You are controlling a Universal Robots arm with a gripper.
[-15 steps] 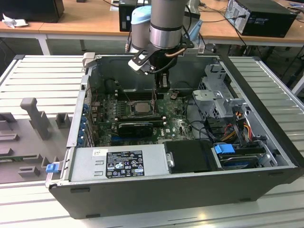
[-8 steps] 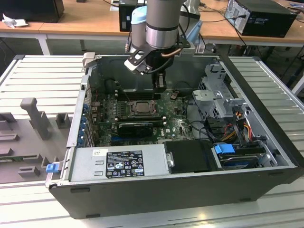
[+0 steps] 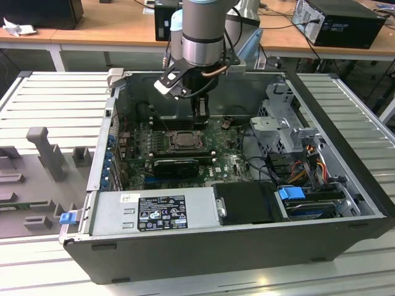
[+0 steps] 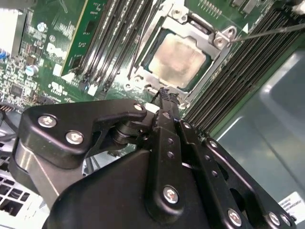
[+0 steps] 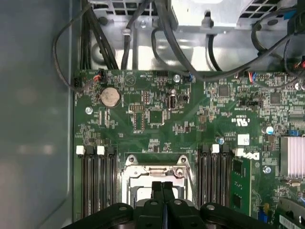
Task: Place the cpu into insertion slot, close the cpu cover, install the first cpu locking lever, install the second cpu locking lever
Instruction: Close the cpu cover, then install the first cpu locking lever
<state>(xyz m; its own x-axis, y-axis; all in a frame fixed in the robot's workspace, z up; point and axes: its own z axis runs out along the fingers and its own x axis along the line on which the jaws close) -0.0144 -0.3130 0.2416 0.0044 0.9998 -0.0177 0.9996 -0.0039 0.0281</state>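
Observation:
The insertion slot [image 3: 183,139] sits in the middle of the green board inside the open computer case. The cpu [image 4: 178,59] lies in it, its pale face showing through the window of the cpu cover [image 4: 148,50], which lies flat over it. A thin metal lever rod [image 4: 267,31] runs out from one corner of the socket. My gripper [image 4: 167,95] hangs just above the socket's edge with its fingers pressed together and nothing between them. In the first wrist view the gripper [image 5: 162,187] overlaps the socket frame [image 5: 155,167].
Long black memory slots [image 5: 95,186] flank the socket on both sides. Black cables [image 5: 167,28] loop over the board's far end. A drive cage [image 3: 287,126] and a power supply [image 3: 154,213] stand inside the case walls [image 3: 102,148].

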